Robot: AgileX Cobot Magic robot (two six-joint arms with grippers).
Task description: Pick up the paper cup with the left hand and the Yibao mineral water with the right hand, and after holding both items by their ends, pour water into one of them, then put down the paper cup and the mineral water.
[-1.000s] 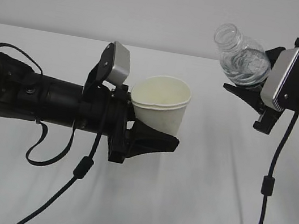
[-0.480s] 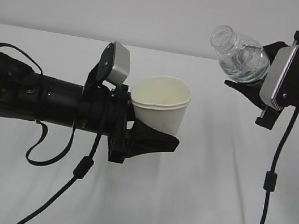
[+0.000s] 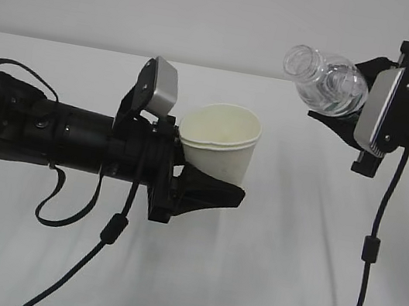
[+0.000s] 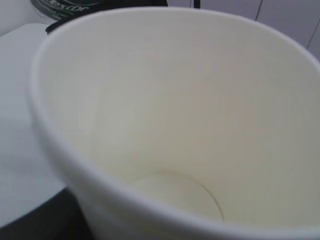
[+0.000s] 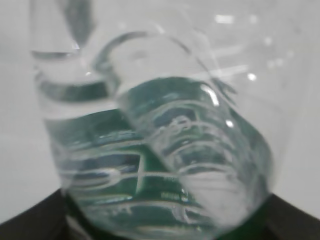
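1. The left tool [image 3: 213, 174] grips the paper cup [image 3: 220, 144] by its lower part, upright and raised above the desk [image 3: 263, 273], near the middle.
2. The cup's cream inside [image 4: 190, 125] looks dry.
3. The right tool [image 3: 347, 98] clamps the water bottle [image 3: 326, 81] by its base, high toward the desk's right edge, open mouth tilted left, well apart from the cup.

You've got a plain white tabletop [image 3: 260, 288] here, just black cables [image 3: 64, 287] trailing down onto it.
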